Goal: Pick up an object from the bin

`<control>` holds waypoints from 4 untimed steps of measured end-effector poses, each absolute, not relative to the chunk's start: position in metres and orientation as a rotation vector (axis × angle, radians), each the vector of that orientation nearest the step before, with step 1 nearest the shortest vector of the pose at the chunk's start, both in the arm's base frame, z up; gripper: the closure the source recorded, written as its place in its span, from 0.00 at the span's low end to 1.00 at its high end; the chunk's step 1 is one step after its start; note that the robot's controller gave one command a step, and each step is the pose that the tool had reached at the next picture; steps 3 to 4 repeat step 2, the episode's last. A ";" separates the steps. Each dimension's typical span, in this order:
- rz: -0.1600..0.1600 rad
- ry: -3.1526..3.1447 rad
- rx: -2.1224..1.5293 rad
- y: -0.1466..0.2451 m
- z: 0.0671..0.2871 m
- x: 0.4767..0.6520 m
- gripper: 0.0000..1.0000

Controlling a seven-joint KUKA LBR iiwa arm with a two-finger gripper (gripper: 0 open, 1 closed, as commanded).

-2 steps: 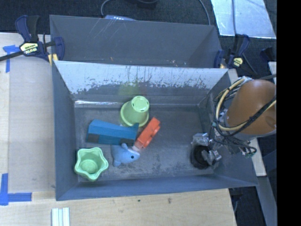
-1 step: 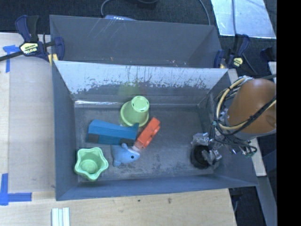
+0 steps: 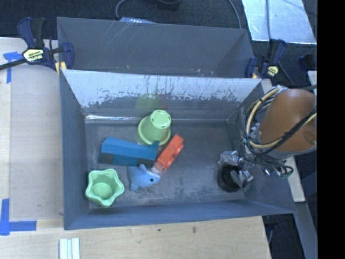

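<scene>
Where the arm comes in from your right, you have the gripper [image 3: 235,169] low over the right end of the bin's [image 3: 73,144] floor, close to the right wall. Whether it is spread or pressed together cannot be told.

Item beneath it: one black round shape [image 3: 228,180], dark all over, on the floor near the front right corner. You cannot tell whether it is a loose thing or part of the tool, nor whether it is gripped.

Other stock, all in the left half and well apart from the gripper:
- orange piece [image 3: 170,151]: oblong, tilted, nearest the gripper, against the right end of the blue block.
- blue block [image 3: 126,151]: long, rectangular, lying flat.
- lime cup [image 3: 154,127]: tipped over, just behind the block.
- blue toy [image 3: 144,178]: small, animal-shaped, just in front of the block.
- green cup [image 3: 104,186]: scalloped rim, upright, mouth up, front left corner.
</scene>
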State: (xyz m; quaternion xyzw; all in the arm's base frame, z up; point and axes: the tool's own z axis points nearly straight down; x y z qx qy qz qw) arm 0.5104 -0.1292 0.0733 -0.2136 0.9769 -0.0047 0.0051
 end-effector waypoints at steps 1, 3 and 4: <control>-0.006 3.065 -0.668 -0.129 0.126 0.510 1.00; -0.021 3.048 -0.662 -0.130 0.132 0.523 1.00; -0.021 3.048 -0.662 -0.130 0.132 0.523 1.00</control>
